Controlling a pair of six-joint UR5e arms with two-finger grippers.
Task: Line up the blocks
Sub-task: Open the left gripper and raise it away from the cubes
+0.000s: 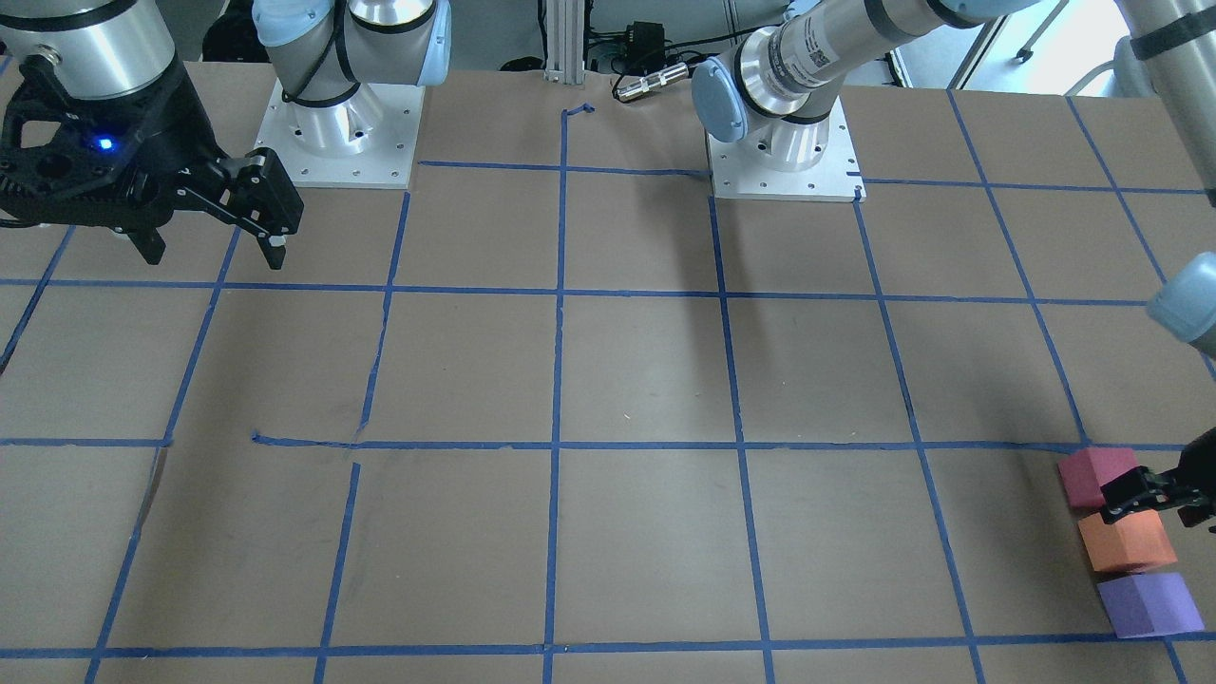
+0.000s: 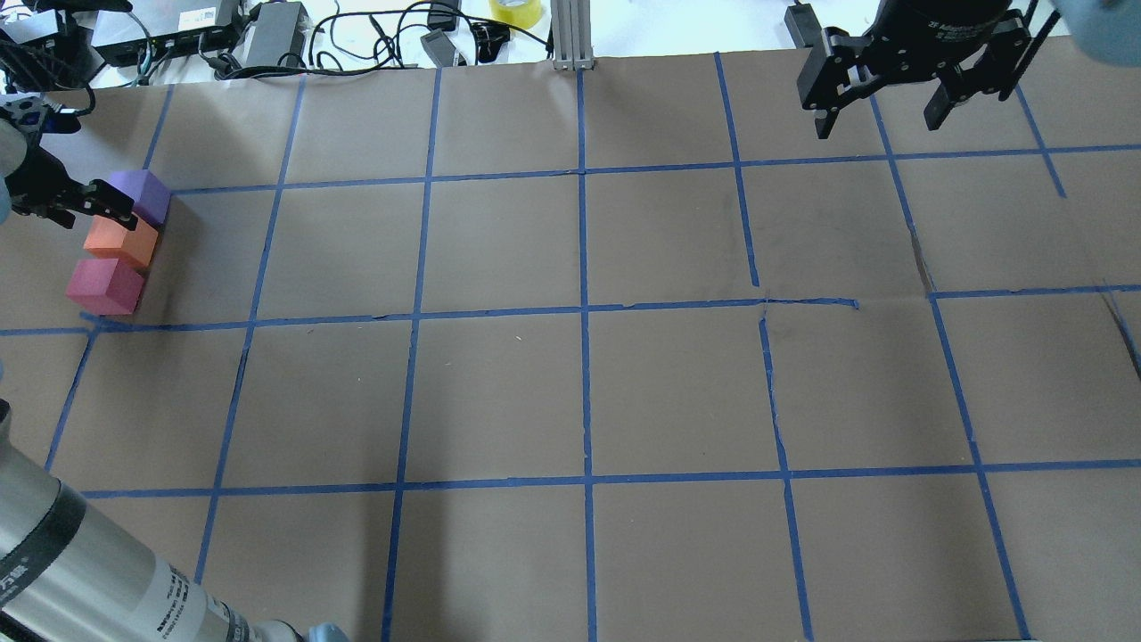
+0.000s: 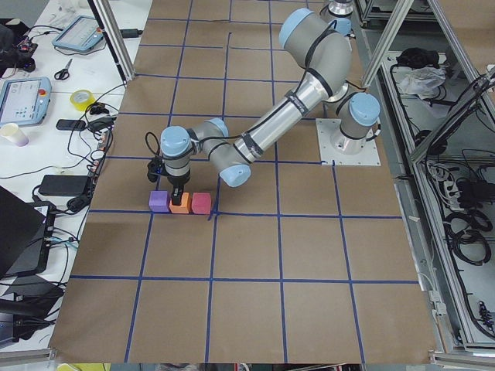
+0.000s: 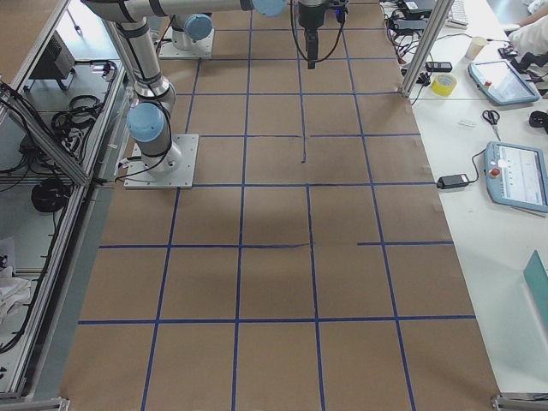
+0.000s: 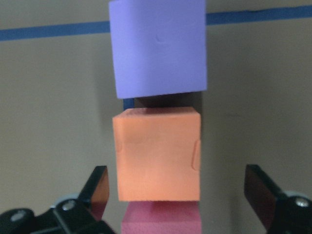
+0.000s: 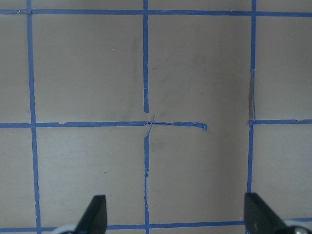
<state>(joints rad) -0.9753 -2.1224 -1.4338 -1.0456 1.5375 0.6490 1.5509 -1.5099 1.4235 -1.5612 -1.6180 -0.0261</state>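
Three foam blocks lie in a close row near the table's left end: purple [image 2: 147,194], orange [image 2: 120,239] and pink-red [image 2: 102,283]. They also show in the front view, pink-red [image 1: 1092,475], orange [image 1: 1126,543], purple [image 1: 1149,605]. My left gripper [image 1: 1164,499] is open over the orange block. In the left wrist view its fingers [image 5: 97,190] stand well clear on either side of the orange block [image 5: 157,153], with the purple block [image 5: 157,46] beyond. My right gripper [image 2: 878,120] is open and empty, high over the far right of the table.
Brown paper with a blue tape grid [image 2: 584,308] covers the table. The two arm bases [image 1: 342,133] [image 1: 784,157] stand at the robot's edge. Cables, power bricks and a yellow tape roll [image 2: 515,11] lie past the far edge.
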